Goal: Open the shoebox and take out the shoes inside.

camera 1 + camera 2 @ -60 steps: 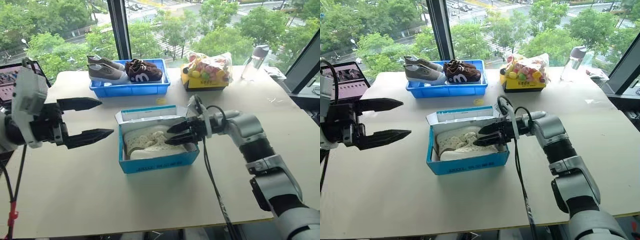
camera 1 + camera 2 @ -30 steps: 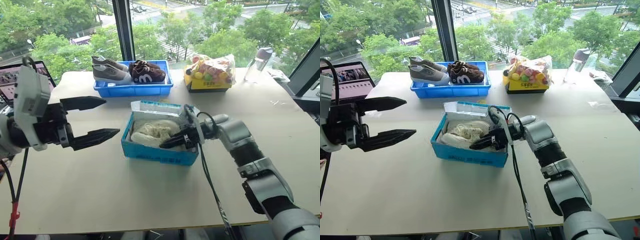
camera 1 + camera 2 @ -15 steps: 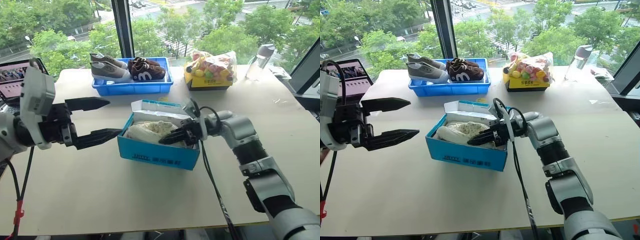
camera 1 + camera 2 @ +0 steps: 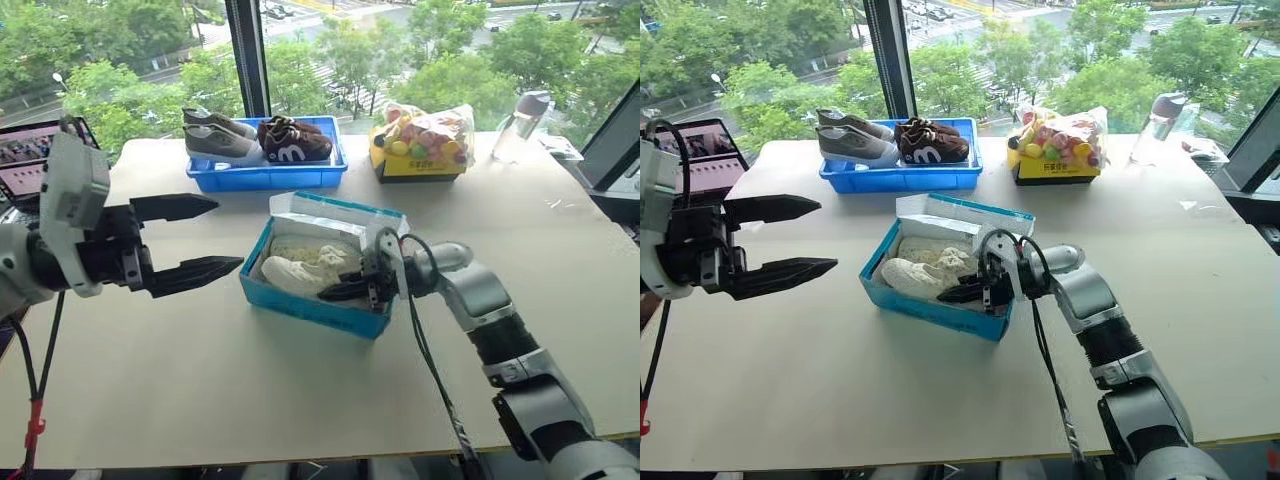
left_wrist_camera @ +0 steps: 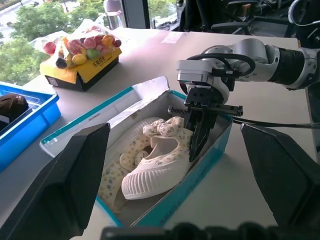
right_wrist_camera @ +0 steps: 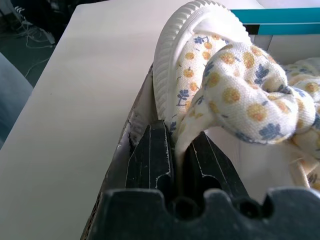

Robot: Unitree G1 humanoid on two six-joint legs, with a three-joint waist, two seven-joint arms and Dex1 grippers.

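Since half a second back, the shoebox (image 4: 318, 282) has been twisted further round on the table (image 4: 200, 370), and the right gripper (image 4: 335, 290) now sits lower inside its right end. Left arm hasn't really budged.

Head views: the box is open mid-table, flap standing at the back, shoes (image 4: 305, 268) lying inside. The right gripper's fingers are pinched together on the edge of the nearest shoe. The left gripper (image 4: 195, 240) hangs off to the box's left, jaws spread wide, holding nothing, apart from the box. Behind sit a blue tray (image 4: 265, 175) with grey sneakers (image 4: 215, 140) and brown shoes (image 4: 292, 142), a yellow snack box (image 4: 418, 160) and a bottle (image 4: 518, 125) near the windows.

Left wrist view: the right gripper (image 5: 197, 145) pokes down into the shoebox (image 5: 200, 170), clamped on the collar of a cream shoe (image 5: 160, 165) just beside its bow.

Right wrist view: both black fingers (image 6: 150, 155) squeeze a fold of printed fabric, with the ribbed sole (image 6: 200, 20) curving beyond.
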